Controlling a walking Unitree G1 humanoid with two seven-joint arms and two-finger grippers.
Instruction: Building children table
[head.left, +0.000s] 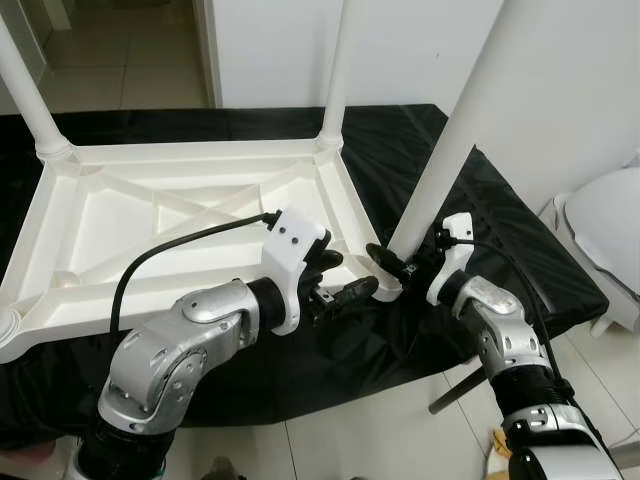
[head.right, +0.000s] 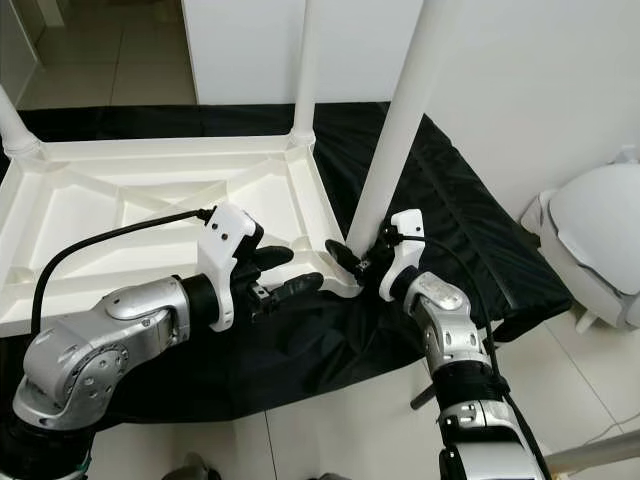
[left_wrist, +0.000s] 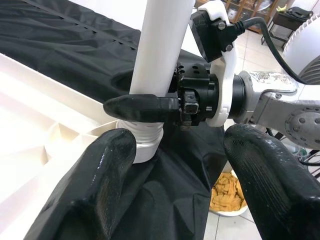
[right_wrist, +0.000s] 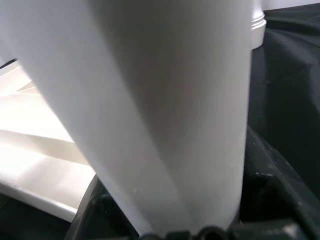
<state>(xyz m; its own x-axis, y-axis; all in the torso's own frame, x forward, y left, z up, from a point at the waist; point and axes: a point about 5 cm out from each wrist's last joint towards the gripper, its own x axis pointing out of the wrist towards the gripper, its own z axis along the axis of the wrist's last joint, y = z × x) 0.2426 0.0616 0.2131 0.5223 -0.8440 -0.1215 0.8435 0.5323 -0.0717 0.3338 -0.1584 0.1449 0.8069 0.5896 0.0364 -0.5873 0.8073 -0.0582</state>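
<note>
Upside-down children's table (head.left: 190, 210) exposes its corner socket, so the right gripper (head.left: 392, 262) clamps the leg (head.left: 455, 130) upright there, left gripper (head.left: 345, 278) spread empty alongside.

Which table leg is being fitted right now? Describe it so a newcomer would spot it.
Find the white upside-down tabletop lying on the black cloth. Go to its corner nearest the robot's right arm: the leg rising there is the one. Unlike the other legs, it has the right end effector clamped round its base.

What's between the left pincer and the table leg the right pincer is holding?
Only the right pincer's own black finger, seen in the left wrist view: the open left pincer faces the leg, which the right pincer clamps.
</note>
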